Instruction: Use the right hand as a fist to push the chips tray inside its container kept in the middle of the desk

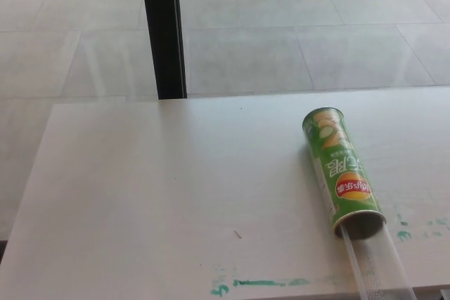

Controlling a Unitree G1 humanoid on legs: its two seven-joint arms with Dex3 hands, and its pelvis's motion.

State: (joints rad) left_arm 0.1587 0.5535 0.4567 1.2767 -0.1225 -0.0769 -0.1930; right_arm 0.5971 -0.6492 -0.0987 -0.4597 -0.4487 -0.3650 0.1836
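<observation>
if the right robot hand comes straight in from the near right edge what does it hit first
The right robot hand isn't in view. Entering there, it would likely first meet the clear chips tray sticking out of the green can.

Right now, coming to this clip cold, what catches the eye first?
A green chips can lies on its side at the right of the white desk, its open end toward the near edge. A clear plastic tray sticks out of that opening. Green paint smears mark the desk's front edge; neither robot hand shows.
</observation>
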